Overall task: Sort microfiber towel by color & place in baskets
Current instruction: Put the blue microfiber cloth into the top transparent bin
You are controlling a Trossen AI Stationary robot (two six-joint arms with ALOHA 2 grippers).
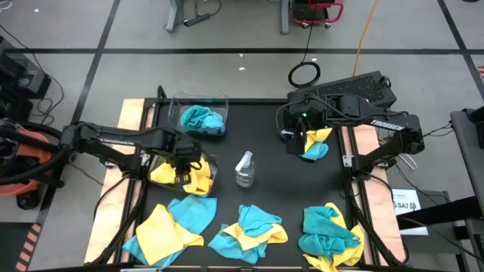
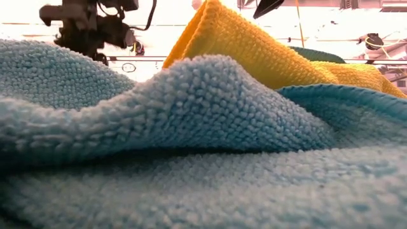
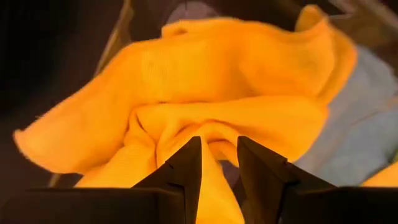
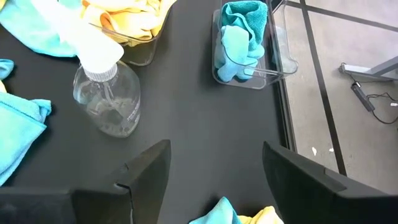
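My left gripper points down over the near clear basket, which holds bunched yellow microfiber towels. Its fingers stand slightly apart. The far basket holds a teal towel. My right gripper hangs open above the black table, near a yellow and teal towel pair lying by the right edge. My left gripper comes from above over a puckered fold of the yellow towel in the near basket. The fold runs up toward the gap between the fingers. Whether the fingers touch it, I cannot tell.
A clear spray bottle stands mid-table between the arms. Mixed yellow and teal towels lie in heaps along the near edge. One teal towel and a yellow one fill the low view.
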